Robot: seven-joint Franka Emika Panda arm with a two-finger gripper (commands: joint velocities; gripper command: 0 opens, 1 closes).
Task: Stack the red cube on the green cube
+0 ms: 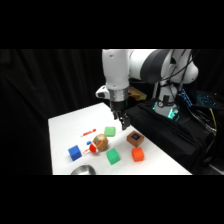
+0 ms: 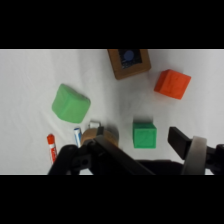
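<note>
We find the gripper hanging above the middle of the white bench, clear of everything on it. In the wrist view its jaws stand spread with nothing between them; one finger shows at the lower right of that frame.

The red cube sits at the lower right of the side view, near the bench's right edge. It rests apart from its neighbours, so we judge the jaws could close on it from above without fouling anything. The brown cube with a dark blue top mark lies just behind it, close but not touching.

The green cube sits to the left of the red one, with a bare strip of bench between them. Its top is bare, as a stack needs.

Clutter crowds the left of the green cube:
- a round brown thing just beside it
- a thin red stick further back
- a blue cube well to the left
- a paler green block toward the middle

A grey rounded thing shows at the bottom edge. We judge the open lane for carrying lies on the right.
</note>
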